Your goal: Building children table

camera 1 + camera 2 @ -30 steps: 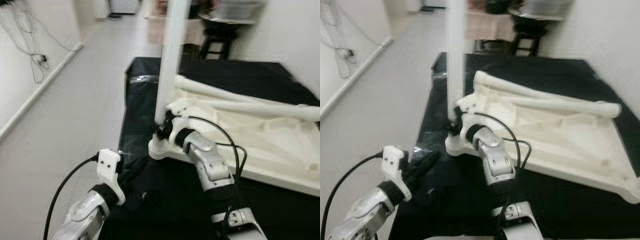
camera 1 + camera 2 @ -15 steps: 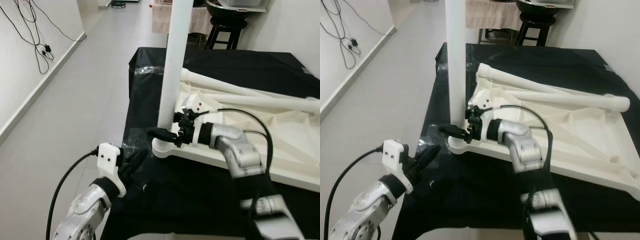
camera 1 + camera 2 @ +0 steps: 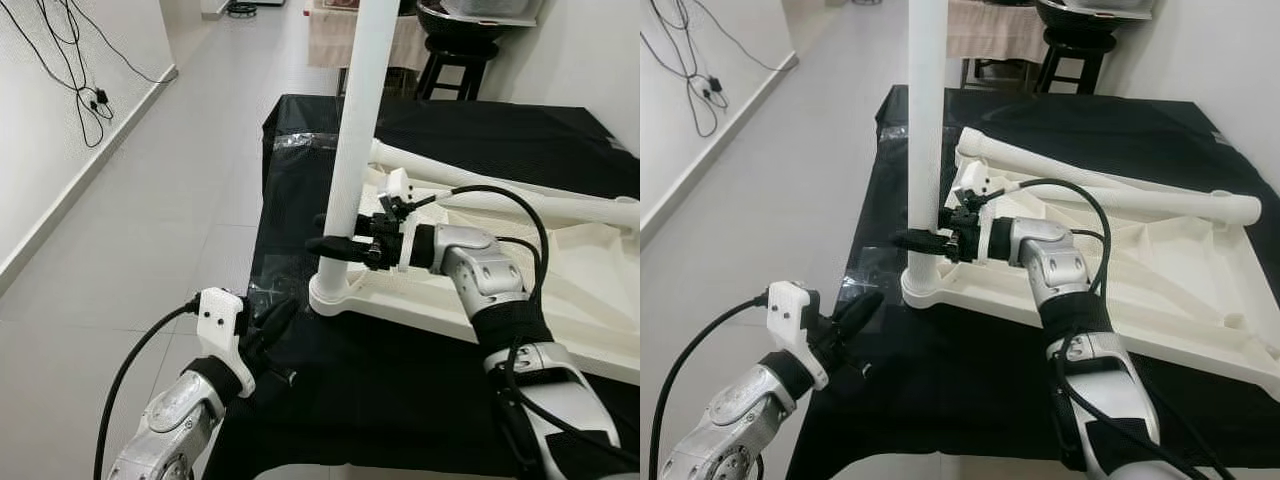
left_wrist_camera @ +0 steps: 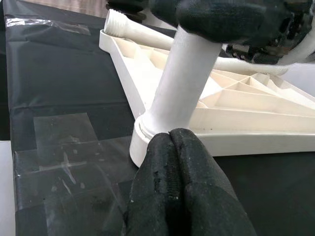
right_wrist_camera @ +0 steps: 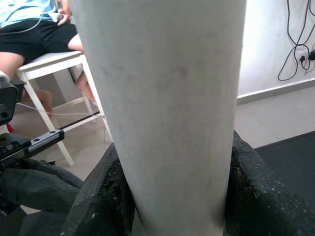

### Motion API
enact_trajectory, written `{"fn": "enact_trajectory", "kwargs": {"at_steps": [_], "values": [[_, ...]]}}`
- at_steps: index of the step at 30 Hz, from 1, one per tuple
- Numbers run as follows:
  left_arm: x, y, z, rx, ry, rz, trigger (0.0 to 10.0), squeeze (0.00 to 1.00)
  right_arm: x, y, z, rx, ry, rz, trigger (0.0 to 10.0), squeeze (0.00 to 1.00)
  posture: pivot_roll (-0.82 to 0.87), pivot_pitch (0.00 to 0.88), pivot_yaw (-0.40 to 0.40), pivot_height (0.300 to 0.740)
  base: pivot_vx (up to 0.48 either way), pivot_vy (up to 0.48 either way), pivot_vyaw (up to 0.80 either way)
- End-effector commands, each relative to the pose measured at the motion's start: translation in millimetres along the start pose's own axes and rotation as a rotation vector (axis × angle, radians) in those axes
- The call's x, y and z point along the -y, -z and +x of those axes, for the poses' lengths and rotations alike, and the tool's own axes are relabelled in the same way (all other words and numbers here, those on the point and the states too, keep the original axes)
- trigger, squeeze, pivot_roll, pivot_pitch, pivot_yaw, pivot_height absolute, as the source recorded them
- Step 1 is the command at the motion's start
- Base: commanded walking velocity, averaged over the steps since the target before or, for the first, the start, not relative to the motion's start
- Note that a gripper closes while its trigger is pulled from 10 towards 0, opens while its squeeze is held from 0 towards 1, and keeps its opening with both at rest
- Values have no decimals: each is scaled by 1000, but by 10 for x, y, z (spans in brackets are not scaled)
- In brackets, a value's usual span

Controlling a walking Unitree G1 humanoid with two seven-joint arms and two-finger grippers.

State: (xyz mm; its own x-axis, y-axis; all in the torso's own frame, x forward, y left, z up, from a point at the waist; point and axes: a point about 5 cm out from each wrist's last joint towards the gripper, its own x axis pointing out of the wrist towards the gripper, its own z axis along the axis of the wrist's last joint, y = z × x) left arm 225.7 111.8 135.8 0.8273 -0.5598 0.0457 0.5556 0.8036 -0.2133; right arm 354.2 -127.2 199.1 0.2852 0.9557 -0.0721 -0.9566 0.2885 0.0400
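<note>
While the head camera's left eye looks down over a black-covered tabletop (image 3: 420,380), the right tool (image 3: 338,248) reaches out level from its silver arm and clamps its two black fingers around a white leg (image 3: 358,130) low on its shaft. That leg stands upright, its foot seated in the corner socket just below the tool, on a white upside-down table frame (image 3: 580,290) lying flat beside the arm. A second leg (image 3: 520,195) lies loose across the frame behind the right tool. The left tool (image 3: 272,318) hangs lower and nearer the robot, close to the tabletop edge, fingers pressed together and gripping nothing, pointing toward the socket.

From the right eye, the same layout shows: the right tool (image 3: 925,241) grips the upright leg (image 3: 926,110) just above the socket, and the left tool (image 3: 858,310) sits short of the frame (image 3: 1160,270), apart from it. A black stool (image 3: 1070,55) stands beyond the tabletop.

At the left wrist, the closed fingers (image 4: 182,196) point at the base of the leg (image 4: 184,83), with clear tape (image 4: 74,157) on the black cover beside them.

At the right wrist, the leg (image 5: 162,98) sits between the two padded fingers (image 5: 103,196), both touching it. Behind it a person (image 5: 39,34) sits on a white stool (image 5: 54,64).
</note>
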Motion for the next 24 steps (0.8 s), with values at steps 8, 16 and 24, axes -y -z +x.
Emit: {"fn": "enact_trajectory", "kwargs": {"at_steps": [8, 16, 24], "values": [[-53, 2, -70, -23, -7, 9, 10000, 0, -528, 809, -20, -254, 846, 32, 0, 0, 19, 117, -30, 740, 0, 0, 0], [-78, 11, -41, -37, 16, -2, 10000, 0, -450, 890, 91, -293, 727, 102, 6588, 0, 44, 101, -38, 740, 0, 0, 0], [-56, 8, -26, -22, -7, 7, 10000, 0, -406, 573, 272, -70, 364, 118, 10000, 431, 40, 95, -46, 740, 0, 0, 0]]}}
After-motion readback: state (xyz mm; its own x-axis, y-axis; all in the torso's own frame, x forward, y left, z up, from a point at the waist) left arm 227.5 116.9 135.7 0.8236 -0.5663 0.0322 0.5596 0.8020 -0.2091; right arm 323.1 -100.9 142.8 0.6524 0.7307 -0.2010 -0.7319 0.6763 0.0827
